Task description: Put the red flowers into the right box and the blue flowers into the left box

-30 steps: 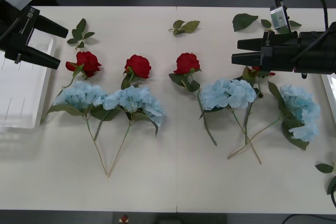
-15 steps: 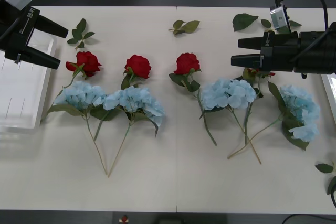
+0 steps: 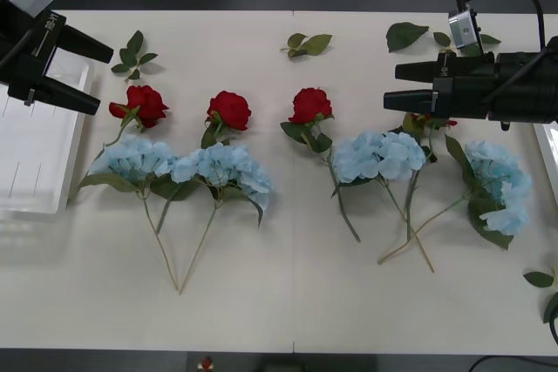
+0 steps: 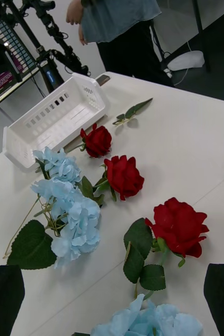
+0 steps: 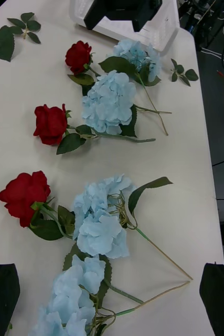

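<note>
— Nothing sorted yet? The wide slotted white tray at left holds no flowers.
— Right. Left gripper hovers released beside it; deep-red roses and pale-blue hydrangea clusters line the counter; right gripper, jaws parted, should probably descend on the rose beneath it.

You have bright, even overhead light on the pale table, with only faint, soft shadows under the flowers beside the left gripper and right gripper, no harsh glare, and sharp focus except for the dark blurred fingers.
</note>
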{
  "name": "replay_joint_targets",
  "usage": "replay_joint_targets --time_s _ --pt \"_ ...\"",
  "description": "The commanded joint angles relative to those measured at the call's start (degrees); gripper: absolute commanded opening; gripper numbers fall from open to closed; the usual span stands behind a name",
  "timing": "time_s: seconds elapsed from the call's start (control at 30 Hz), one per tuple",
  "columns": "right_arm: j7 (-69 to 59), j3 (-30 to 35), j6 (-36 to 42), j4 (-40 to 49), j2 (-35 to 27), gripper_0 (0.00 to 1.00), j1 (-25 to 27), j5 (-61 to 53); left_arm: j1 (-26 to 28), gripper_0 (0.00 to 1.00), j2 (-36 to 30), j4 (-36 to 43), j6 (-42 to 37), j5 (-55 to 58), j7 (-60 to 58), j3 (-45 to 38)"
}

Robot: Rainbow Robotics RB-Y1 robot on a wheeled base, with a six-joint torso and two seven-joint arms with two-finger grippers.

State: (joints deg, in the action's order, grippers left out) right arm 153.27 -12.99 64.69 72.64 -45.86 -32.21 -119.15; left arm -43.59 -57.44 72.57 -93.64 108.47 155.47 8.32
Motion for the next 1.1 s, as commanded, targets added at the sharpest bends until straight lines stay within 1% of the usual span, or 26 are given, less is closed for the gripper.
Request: replay_joint_targets --time_s 0.03,1.1 --pt "1.7 0.8 0.3 0.5 0.3 1.00 -1.6 -0.4 -1.2 1.00 -1.4 0.5 -0.4 0.5 -0.5 -0.8" --pt "1.7 0.8 0.3 0.5 0.3 1.00 -1.6 -0.4 -1.2 1.00 -1.4 0.5 -0.4 0.5 -0.5 -0.8"
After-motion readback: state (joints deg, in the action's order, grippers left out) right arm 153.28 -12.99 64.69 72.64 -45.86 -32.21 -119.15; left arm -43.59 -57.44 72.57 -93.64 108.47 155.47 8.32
